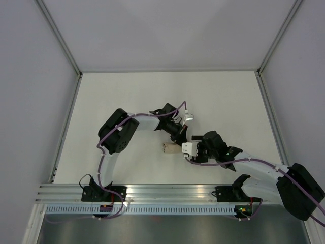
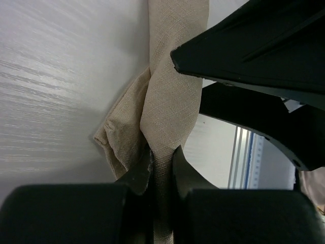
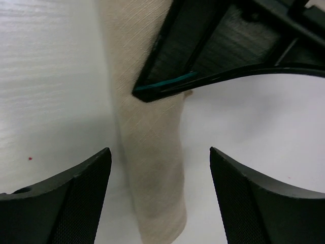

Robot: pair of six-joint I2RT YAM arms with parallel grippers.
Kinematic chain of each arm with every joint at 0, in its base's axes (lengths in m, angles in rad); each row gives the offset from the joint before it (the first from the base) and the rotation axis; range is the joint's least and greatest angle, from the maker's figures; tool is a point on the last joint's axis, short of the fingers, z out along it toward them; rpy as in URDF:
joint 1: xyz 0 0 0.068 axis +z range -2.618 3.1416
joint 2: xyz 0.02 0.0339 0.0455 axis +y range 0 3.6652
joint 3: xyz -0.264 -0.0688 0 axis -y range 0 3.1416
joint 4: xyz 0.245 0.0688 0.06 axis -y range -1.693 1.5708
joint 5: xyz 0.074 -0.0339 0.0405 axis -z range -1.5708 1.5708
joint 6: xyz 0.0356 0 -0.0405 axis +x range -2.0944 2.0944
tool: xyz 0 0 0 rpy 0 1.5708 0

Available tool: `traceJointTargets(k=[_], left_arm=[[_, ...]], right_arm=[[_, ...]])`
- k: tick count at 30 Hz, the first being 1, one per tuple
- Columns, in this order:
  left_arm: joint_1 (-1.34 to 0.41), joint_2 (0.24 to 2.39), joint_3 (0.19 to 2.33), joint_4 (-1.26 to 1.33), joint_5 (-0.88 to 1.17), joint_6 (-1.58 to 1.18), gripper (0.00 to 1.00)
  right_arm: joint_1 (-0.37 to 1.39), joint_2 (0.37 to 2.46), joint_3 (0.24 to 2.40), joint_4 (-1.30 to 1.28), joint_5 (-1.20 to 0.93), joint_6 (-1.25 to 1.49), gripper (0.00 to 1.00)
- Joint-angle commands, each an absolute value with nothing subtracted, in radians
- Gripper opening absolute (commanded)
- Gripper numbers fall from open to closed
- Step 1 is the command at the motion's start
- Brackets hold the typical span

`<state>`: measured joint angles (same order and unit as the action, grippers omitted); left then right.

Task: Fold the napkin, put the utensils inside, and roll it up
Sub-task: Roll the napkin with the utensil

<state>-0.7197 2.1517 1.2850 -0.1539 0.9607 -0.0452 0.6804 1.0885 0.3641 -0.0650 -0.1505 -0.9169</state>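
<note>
Beige napkin (image 1: 170, 148), rolled into a slim tube, lies on the white tabletop (image 1: 127, 96) just below the centre of the overhead view, between the two arms. The left gripper (image 2: 161, 160) is clamped on the middle of the roll, at the bottom of its wrist view. The right gripper (image 3: 160, 150) is spread wide, one finger on either side of the roll near one end, gripping nothing.

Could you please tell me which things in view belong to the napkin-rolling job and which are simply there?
Job in hand:
rolled napkin
left end effector, shut on its middle
right end effector, open, napkin between its fingers

Simply there:
table
aluminium rail
purple cables
</note>
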Motion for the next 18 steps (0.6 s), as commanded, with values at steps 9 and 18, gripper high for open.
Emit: traceJointTargets(k=[9, 18], left_arm=[[-0.7, 2.318, 1.239, -0.436, 0.834, -0.044, 0.07], [-0.686, 2.315, 1.266, -0.448, 0.847, -0.063, 0.26]], right_arm=[[0.778, 1.176, 0.333, 0.132, -0.017, -0.91, 0.71], [0.782, 1.227, 0.34, 0.046, -0.035, -0.931, 0.46]])
